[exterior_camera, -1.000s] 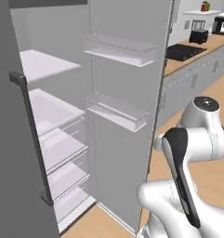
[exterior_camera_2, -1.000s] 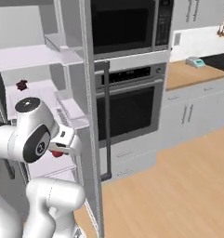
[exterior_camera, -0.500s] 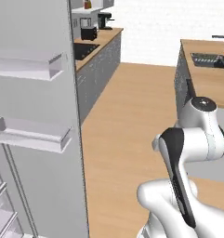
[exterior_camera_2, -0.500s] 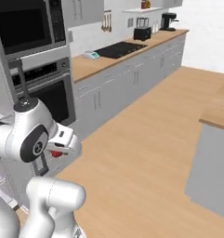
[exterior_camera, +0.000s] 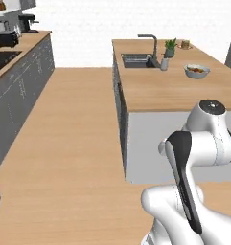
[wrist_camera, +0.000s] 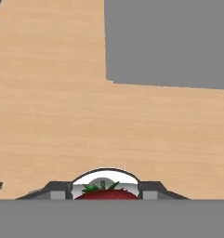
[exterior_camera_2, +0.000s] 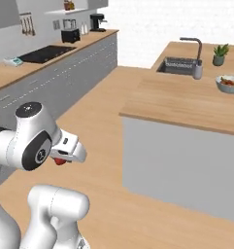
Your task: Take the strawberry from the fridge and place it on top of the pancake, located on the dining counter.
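End effector (wrist_camera: 105, 193) pinches the strawberry (wrist_camera: 104, 191); base views add the dining counter (exterior_camera: 169, 91).

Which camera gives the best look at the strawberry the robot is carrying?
The hand view: the strawberry sits red with green leaves between the gripper's tips. The right base view shows a red sliver under the hand.

We count one small red strawberry (wrist_camera: 104, 193) with green leaves, one large light wooden island counter (exterior_camera: 172, 91), one dark sink (exterior_camera: 134, 61) with one tall faucet (exterior_camera: 151, 44), one small potted green plant (exterior_camera: 170, 48), and one white bowl (exterior_camera: 197, 71) of food.
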Motion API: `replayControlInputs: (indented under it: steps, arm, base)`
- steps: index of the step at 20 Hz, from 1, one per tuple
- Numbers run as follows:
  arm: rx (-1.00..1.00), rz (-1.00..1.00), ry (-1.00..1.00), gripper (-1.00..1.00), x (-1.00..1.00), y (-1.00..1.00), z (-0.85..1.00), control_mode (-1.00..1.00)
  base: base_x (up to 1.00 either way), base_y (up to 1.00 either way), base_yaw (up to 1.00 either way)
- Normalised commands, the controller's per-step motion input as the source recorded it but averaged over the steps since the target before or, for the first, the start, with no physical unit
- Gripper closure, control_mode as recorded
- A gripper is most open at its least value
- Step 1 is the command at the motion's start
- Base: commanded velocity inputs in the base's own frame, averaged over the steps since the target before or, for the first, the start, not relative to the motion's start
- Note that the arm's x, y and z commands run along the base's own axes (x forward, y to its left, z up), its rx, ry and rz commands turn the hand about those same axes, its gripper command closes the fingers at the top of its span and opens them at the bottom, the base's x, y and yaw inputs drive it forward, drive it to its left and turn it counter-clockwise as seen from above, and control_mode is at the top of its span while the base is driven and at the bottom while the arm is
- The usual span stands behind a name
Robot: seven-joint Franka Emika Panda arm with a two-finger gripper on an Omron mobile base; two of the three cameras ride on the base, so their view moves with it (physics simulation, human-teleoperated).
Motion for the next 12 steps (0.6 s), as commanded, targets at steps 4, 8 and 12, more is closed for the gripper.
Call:
replayControlInputs:
  steps: [4, 8, 12]
  arm:
    - [0.0, 0.0, 0.0, 1.0, 0.0, 0.0, 0.0, 1.0]
    - [0.0, 0.0, 0.0, 1.0, 0.0, 0.0, 0.0, 1.0]
    - [0.0, 0.0, 0.0, 1.0, 0.0, 0.0, 0.0, 1.0]
  base:
    - [0.44, -1.0, -0.42]
    - [0.64, -1.0, -0.34]
    - [0.88, -1.0, -0.24]
